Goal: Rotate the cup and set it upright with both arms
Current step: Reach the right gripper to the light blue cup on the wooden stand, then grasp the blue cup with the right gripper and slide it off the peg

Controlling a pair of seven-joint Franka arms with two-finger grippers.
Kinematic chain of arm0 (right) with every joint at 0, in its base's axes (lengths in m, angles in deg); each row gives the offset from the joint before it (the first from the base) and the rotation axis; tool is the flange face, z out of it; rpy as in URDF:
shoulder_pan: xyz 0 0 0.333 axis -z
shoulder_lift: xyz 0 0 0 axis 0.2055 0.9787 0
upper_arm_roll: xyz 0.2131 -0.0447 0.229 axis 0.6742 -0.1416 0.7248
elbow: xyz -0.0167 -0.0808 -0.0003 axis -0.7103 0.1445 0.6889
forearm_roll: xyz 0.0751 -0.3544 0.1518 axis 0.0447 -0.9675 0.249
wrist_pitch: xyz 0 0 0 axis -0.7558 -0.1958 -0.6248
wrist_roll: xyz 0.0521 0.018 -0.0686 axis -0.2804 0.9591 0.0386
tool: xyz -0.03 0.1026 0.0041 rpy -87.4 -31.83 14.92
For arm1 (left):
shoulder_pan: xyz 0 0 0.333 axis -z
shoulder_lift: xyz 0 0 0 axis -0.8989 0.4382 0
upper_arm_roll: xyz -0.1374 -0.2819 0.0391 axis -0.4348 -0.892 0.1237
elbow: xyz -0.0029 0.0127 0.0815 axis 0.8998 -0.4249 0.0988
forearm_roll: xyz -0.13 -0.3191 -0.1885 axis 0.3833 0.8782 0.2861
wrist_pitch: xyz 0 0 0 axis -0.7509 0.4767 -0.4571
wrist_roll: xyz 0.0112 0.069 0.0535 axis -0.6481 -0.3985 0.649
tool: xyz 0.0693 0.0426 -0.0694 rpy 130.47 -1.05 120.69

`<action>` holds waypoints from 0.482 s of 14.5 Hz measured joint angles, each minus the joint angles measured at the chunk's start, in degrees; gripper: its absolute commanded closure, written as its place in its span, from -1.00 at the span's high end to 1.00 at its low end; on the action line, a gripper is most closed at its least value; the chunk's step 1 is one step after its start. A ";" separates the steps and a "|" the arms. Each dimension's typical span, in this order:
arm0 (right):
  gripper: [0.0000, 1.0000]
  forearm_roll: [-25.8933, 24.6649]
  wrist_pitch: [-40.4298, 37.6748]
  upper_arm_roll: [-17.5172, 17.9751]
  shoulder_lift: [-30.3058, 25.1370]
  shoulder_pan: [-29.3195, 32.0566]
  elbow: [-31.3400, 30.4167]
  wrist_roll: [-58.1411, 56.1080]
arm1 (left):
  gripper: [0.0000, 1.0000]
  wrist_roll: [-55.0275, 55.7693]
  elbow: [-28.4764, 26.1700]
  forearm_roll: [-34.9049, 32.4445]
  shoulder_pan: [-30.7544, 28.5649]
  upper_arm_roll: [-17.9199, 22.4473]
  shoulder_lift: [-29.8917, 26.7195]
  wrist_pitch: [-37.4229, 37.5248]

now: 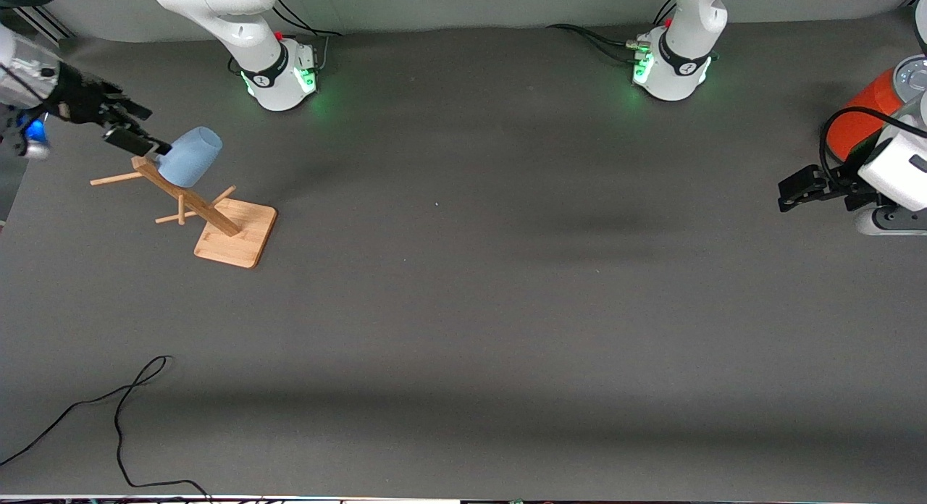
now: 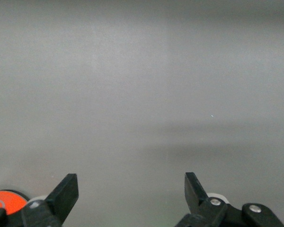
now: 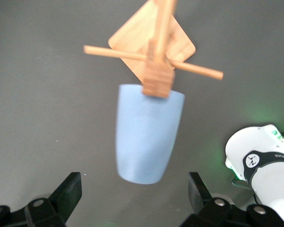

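The light-blue cup (image 1: pixel 192 156) hangs on a peg of a wooden stand (image 1: pixel 235 232) toward the right arm's end of the table. In the right wrist view the cup (image 3: pixel 146 137) has its wide rim against the stand's post (image 3: pixel 158 80) and its narrow closed end toward the camera. My right gripper (image 1: pixel 148 131) is open and empty just beside the cup, its fingers spread wider than the cup's closed end (image 3: pixel 134 187). My left gripper (image 1: pixel 797 189) is open and empty over the left arm's end of the table, and it sees bare table (image 2: pixel 131 182) and part of something red-orange.
A red-orange can with a grey lid (image 1: pixel 865 116) stands at the left arm's end of the table, right by the left wrist; it also shows in the left wrist view (image 2: pixel 4 198). A black cable (image 1: pixel 123 417) lies on the table near the front camera.
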 measured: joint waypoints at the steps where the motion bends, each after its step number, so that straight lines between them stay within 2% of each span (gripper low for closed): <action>1: 1.00 0.02 1.67 0.01 -1.24 0.00 -2.35 0.50 | 1.00 0.00 0.00 0.00 0.01 -0.01 0.00 0.00; 7: 1.00 0.06 12.83 0.02 -1.62 -0.35 -10.45 0.86 | 1.00 0.00 0.23 0.00 0.02 -0.01 -0.02 0.20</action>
